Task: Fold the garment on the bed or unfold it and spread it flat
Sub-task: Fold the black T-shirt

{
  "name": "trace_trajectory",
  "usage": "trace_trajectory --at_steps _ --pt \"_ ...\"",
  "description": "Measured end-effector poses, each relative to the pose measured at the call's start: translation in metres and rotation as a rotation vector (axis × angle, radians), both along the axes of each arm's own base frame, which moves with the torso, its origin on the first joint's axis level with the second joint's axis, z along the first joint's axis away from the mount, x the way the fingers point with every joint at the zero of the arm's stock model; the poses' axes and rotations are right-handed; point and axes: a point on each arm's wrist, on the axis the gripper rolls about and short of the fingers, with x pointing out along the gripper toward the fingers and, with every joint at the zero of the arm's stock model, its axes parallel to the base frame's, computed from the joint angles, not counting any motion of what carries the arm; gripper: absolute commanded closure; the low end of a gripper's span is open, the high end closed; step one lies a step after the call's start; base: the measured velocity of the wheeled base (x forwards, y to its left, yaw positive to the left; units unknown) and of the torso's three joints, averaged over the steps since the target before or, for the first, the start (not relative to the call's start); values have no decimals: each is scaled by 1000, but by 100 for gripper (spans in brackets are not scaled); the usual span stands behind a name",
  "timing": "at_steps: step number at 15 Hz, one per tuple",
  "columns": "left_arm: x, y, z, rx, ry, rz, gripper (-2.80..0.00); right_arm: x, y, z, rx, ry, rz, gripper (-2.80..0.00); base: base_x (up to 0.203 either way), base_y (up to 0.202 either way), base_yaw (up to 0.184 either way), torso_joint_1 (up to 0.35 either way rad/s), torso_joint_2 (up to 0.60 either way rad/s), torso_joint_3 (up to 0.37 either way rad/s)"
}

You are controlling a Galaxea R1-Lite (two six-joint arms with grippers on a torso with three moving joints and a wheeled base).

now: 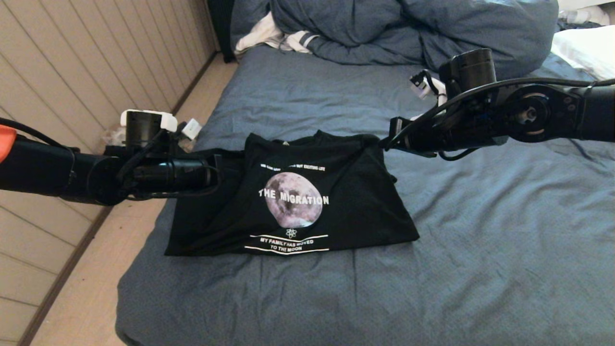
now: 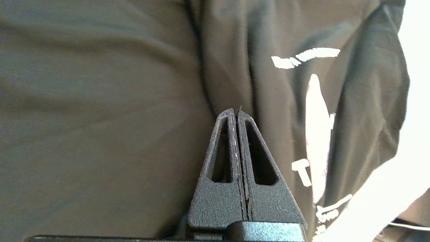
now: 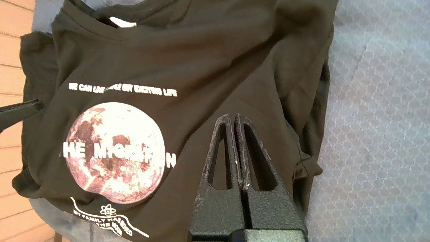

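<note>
The garment (image 1: 365, 202) is a black T-shirt lying graphic side up on the left half of the bed (image 1: 480, 250), with its sides folded in and its moon print and "THE MIGRATION" lettering showing. My left gripper (image 1: 227, 167) comes in from the left and hovers over the shirt's left folded part (image 2: 100, 101); it (image 2: 236, 111) is shut with nothing in it. At the shirt's far right corner my right gripper (image 1: 386, 142) hangs above the plain fabric (image 3: 201, 60), where it (image 3: 233, 116) is also shut and empty.
A bunched blue-grey duvet (image 1: 408, 29) fills the back of the bed, with a white striped cloth (image 1: 274, 38) at its left end. A white pillow (image 1: 586, 48) lies at the far right. The bed's left edge drops to a wooden floor (image 1: 86, 288) beside a panelled wall.
</note>
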Motion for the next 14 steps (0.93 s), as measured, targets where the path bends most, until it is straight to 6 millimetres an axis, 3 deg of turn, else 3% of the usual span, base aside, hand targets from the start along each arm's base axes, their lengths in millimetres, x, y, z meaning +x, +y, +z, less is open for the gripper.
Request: trace_trajectory --at_steps 2,3,7,14 --pt "-2 3 4 6 -6 26 0 0 -4 -6 -7 26 -9 0 0 0 0 0 0 0" --pt "-4 6 8 13 -17 58 0 1 -7 -13 -11 51 -14 -280 0 0 0 0 0 0" --pt "-19 27 33 -3 -69 151 0 1 -16 -33 -74 137 43 -280 0 0 0 0 0 0" --pt "-43 38 38 -25 -61 168 0 6 -24 -42 -112 263 58 -280 0 0 0 0 0 0"
